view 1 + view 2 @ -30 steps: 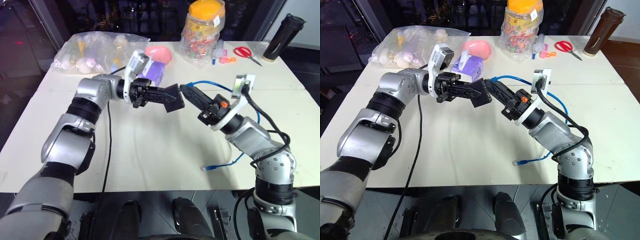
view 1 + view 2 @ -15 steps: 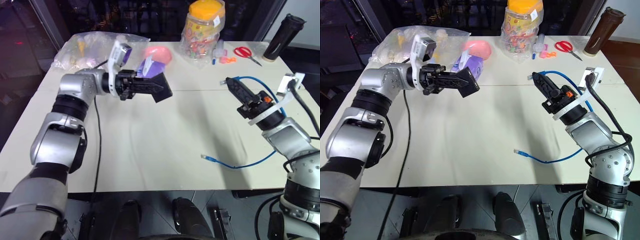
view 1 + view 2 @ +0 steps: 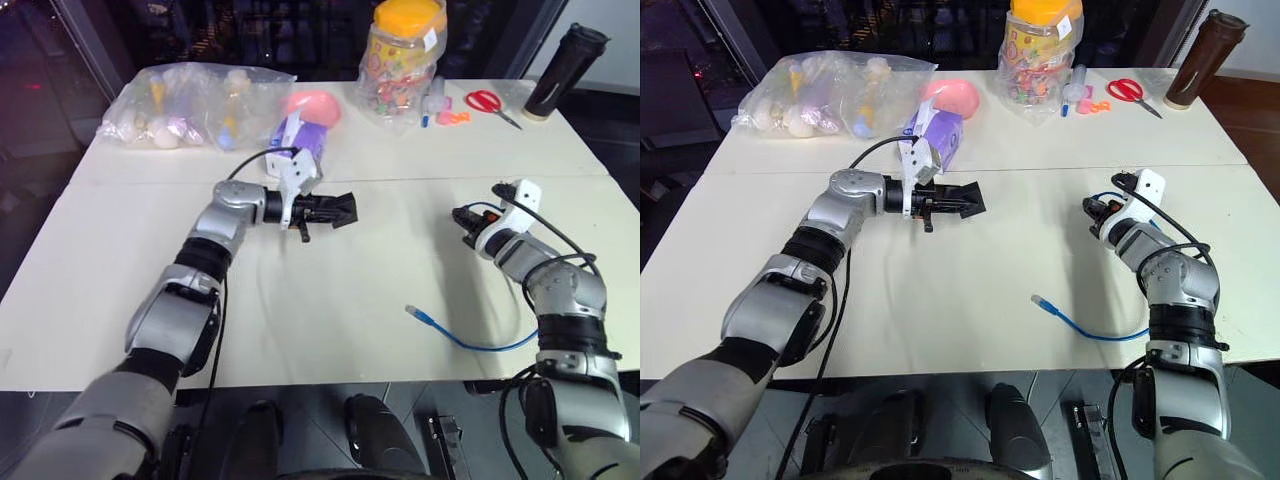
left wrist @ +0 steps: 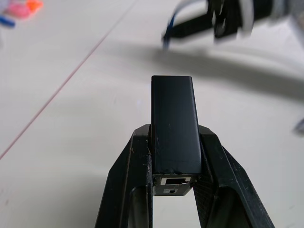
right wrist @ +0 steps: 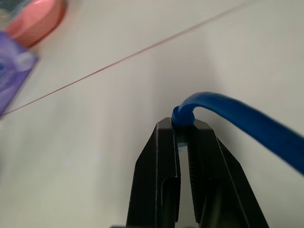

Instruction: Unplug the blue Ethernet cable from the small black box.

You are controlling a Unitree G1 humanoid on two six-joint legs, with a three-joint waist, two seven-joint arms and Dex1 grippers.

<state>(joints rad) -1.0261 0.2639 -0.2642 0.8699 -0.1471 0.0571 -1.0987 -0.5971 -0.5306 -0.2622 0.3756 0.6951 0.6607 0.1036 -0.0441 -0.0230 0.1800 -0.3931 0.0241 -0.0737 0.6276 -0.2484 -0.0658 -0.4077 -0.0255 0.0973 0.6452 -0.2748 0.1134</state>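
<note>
The small black box (image 4: pixel 173 123) is clamped between the two black fingers of my left gripper (image 3: pixel 325 210), held low over the middle of the table (image 3: pixel 330 300) with no cord attached to it. My right gripper (image 5: pixel 183 124) is shut on one end of the blue Ethernet cable (image 5: pixel 237 118) near the table's right side, well apart from the box. From there the cable (image 3: pixel 470 340) loops down past the right arm. Its free plug (image 3: pixel 413 312) lies on the table near the front.
Along the back of the table stand a clear plastic bag of items (image 3: pixel 190 105), a purple box (image 3: pixel 300 140), a pink bowl (image 3: pixel 312 103), a candy jar with an orange lid (image 3: pixel 405 60), red scissors (image 3: pixel 490 103) and a dark bottle (image 3: pixel 565 60).
The two grippers, nearly touching a second ago, have drawn apart. My right gripper swung right and down with the cable end. My left gripper, still holding the box, sank toward the table centre.
</note>
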